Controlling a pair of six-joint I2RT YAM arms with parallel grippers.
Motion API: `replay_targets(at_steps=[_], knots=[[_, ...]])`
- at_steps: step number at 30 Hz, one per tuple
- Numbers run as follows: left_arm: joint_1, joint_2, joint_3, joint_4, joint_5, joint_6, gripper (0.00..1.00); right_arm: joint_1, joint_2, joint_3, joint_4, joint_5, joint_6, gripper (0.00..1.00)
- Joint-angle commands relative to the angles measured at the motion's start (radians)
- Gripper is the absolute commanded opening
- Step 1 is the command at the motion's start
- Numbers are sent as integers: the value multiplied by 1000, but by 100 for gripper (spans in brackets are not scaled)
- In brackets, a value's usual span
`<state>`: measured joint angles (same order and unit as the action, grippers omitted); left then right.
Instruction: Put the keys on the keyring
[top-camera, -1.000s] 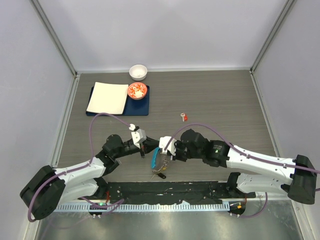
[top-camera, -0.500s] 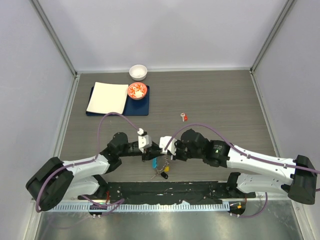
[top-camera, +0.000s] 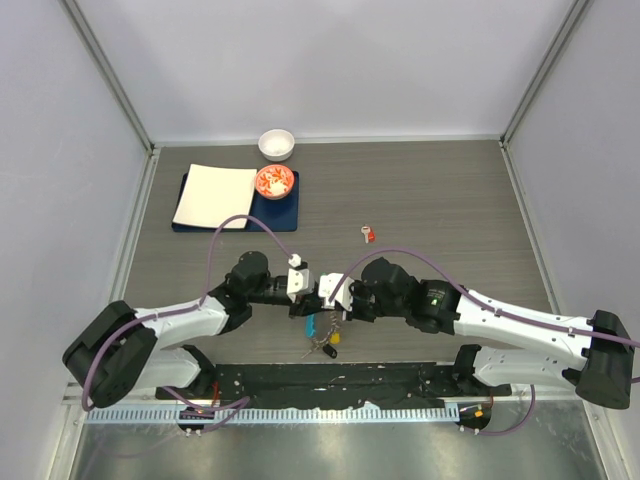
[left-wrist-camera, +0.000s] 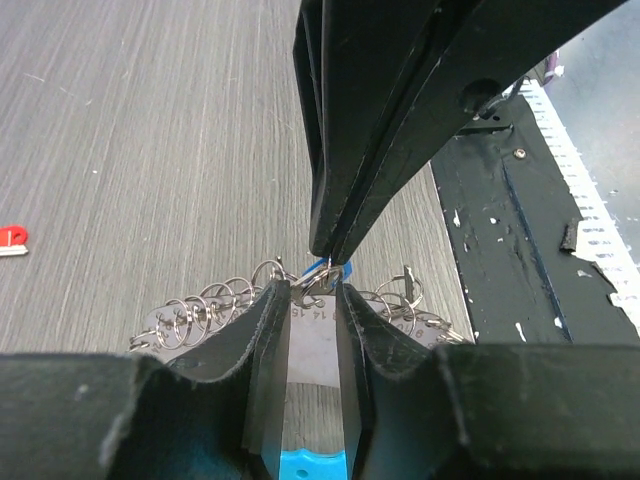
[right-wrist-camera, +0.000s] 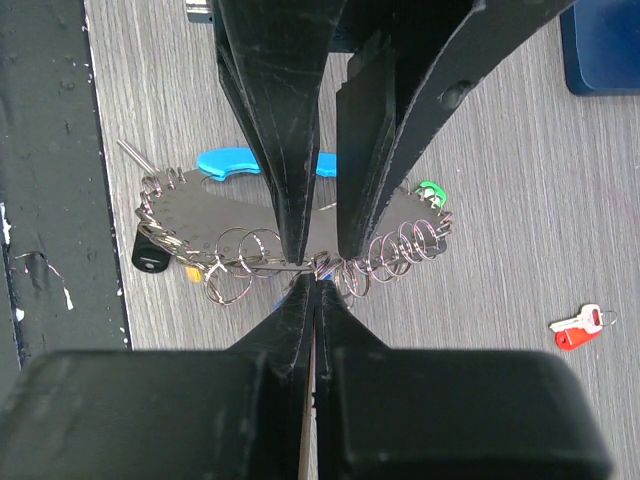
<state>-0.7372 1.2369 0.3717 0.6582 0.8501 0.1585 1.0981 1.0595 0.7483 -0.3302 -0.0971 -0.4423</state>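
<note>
The keyring (right-wrist-camera: 250, 215) is a flat metal plate edged with many wire rings, with a light-blue strip (right-wrist-camera: 228, 160) and a green tag (right-wrist-camera: 430, 190). It hangs low over the table (top-camera: 320, 338). My right gripper (right-wrist-camera: 315, 278) is shut on one small ring at the plate's edge. A bit of dark blue (left-wrist-camera: 346, 269) shows at its tips; what it belongs to is unclear. My left gripper (left-wrist-camera: 312, 295) faces it tip to tip, open, its fingers (right-wrist-camera: 298, 220) on either side of that ring. The red key (top-camera: 369, 234) lies loose further back.
At the back left a blue mat (top-camera: 275, 215) carries a white cloth (top-camera: 215, 195) and a bowl of red bits (top-camera: 274, 181). A white bowl (top-camera: 276, 144) stands behind it. A black strip (top-camera: 400, 380) runs along the near edge.
My left arm has swung right until its fingers meet the right gripper's tips, and its jaws have opened. The right gripper kept its hold; the keyring hardly moved.
</note>
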Motion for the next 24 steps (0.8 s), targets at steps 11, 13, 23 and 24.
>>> replay_targets(at_steps=[11,13,23,24], knots=[[2,78,62,-49,63,52,28,0,-26,59,36,-9,-13,1],[2,82,65,-40,64,47,28,2,-27,60,37,-10,-12,1],[2,87,61,-3,69,19,11,2,-27,57,37,-12,-10,1],[2,82,59,-3,64,18,8,2,-29,57,34,-7,-12,1]])
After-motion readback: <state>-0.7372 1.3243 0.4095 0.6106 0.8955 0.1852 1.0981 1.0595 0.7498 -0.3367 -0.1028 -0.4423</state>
